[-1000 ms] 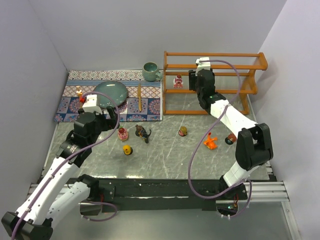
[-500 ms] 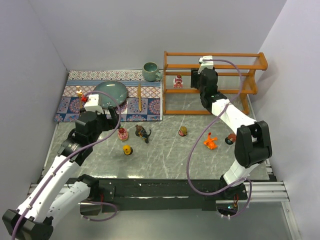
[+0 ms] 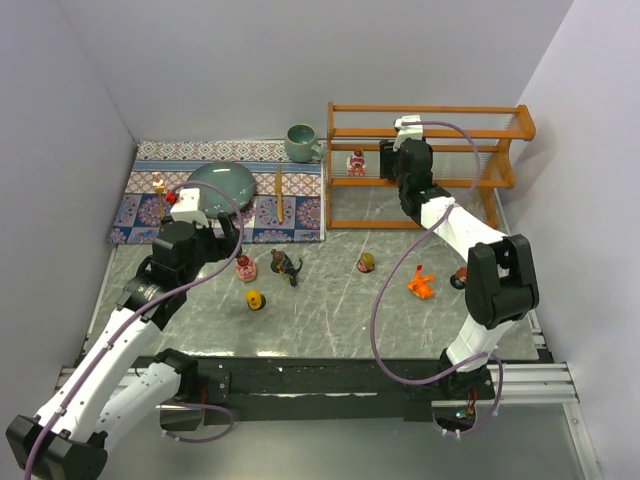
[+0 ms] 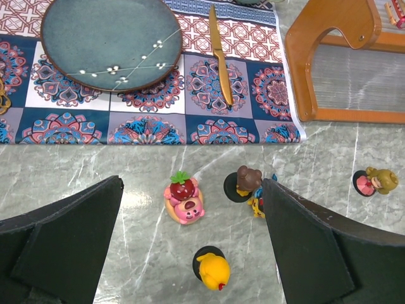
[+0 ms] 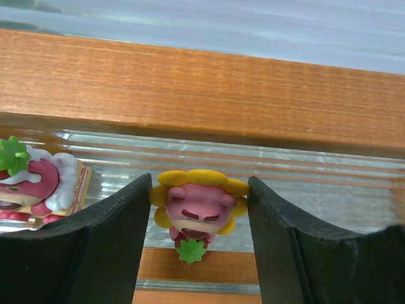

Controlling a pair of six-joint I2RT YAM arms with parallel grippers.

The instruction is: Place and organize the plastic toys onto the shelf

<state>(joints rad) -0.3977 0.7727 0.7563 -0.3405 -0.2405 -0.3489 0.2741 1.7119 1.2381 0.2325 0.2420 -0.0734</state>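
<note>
The right gripper [image 5: 199, 190] is closed on a pink plastic bear toy with a yellow petal collar [image 5: 199, 204], and both fingers touch the petals. It holds the toy over a ribbed panel of the orange-brown wooden shelf [image 5: 202, 88], just beside a red-and-white bear toy [image 5: 38, 183] standing there. The left gripper [image 4: 191, 185] gapes wide and holds nothing. It hangs over the grey marble counter [image 4: 95, 171], in front of the patterned mat, above a pink strawberry-topped bear [image 4: 183, 201], a brown-headed figure [image 4: 247, 180] and a yellow figure [image 4: 212, 269].

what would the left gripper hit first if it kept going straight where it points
Probably the pink strawberry-topped bear, nearly centred between the open left gripper's fingers, though depth is unclear.
</note>
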